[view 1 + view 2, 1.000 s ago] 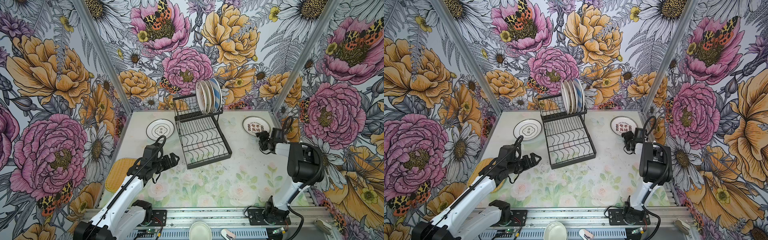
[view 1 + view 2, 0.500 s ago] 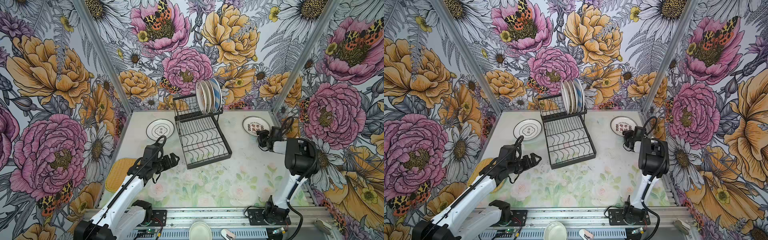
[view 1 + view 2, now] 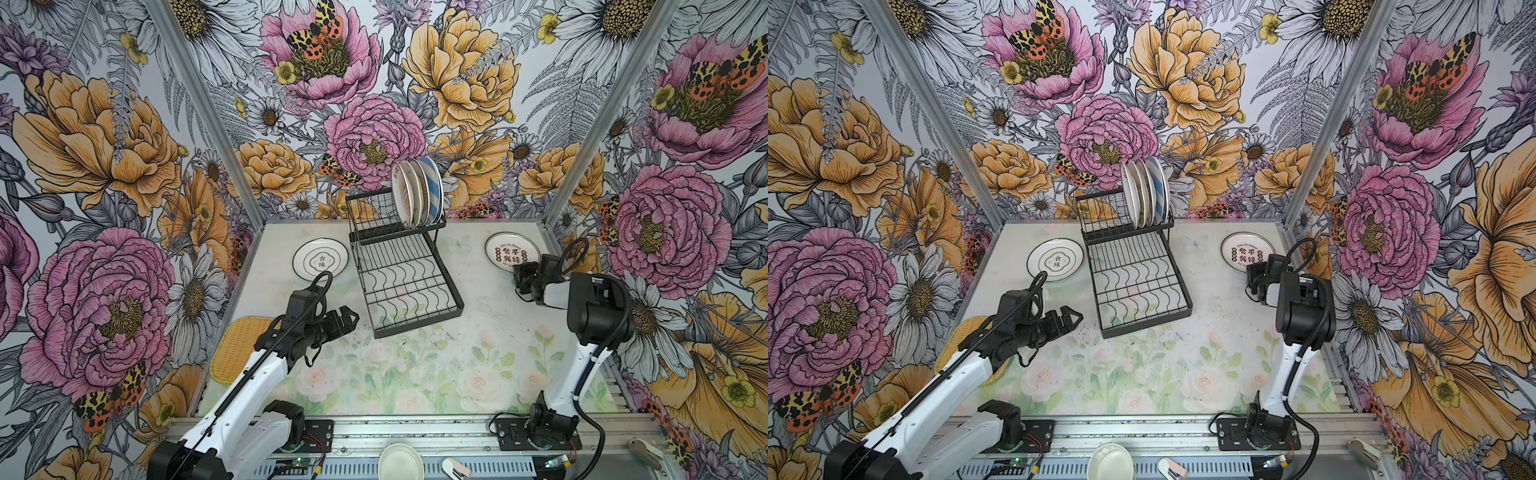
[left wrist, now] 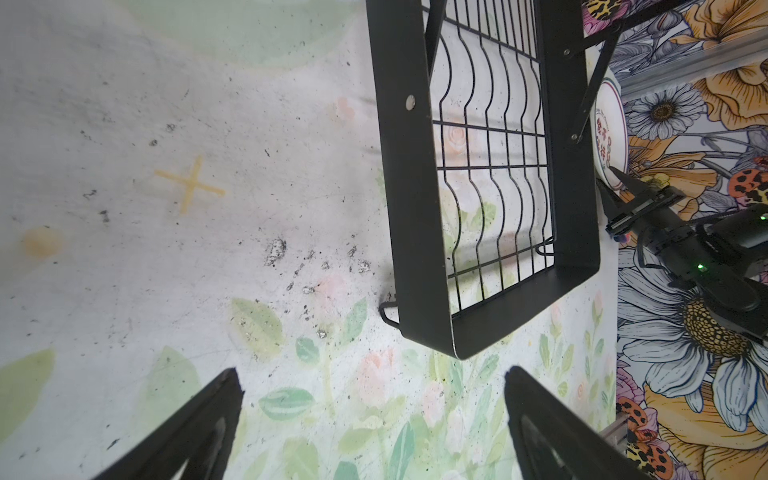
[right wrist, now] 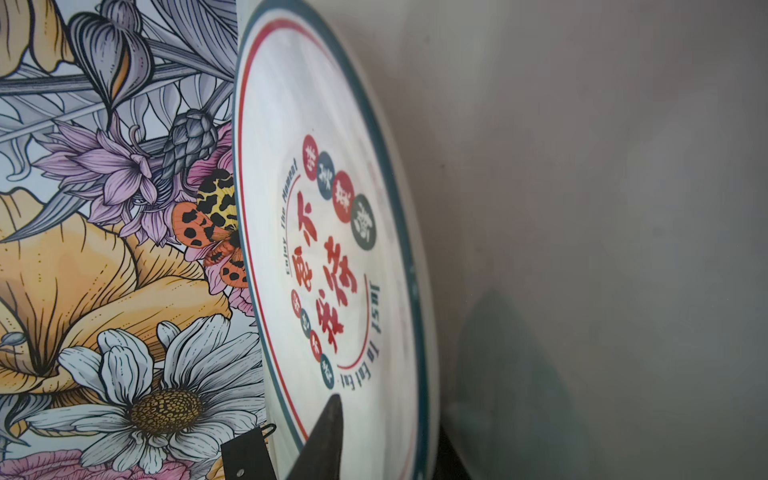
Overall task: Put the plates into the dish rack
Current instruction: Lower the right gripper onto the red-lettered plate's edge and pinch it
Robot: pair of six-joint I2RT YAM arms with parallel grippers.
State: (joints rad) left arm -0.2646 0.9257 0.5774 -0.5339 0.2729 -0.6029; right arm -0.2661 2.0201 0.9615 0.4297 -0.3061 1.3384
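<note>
walls [image 3: 104,166]: floral print, three sides | posts [image 3: 199,108]: bare metal | tabletop [image 3: 415,365]: pale floral, scuffed

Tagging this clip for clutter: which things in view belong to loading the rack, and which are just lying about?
Job: dish rack; plates standing in it; black-lettered plate; red-lettered plate.
Lying about: yellow woven tray; pale bowl and small pink-white object on the front rail.

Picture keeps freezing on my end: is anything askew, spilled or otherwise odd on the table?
The rack sits askew, turned so its sides are not square with the edges of the table. Dark specks, like grime or scuffs, dot the surface by the rack's near corner. Nothing looks broken.
</note>
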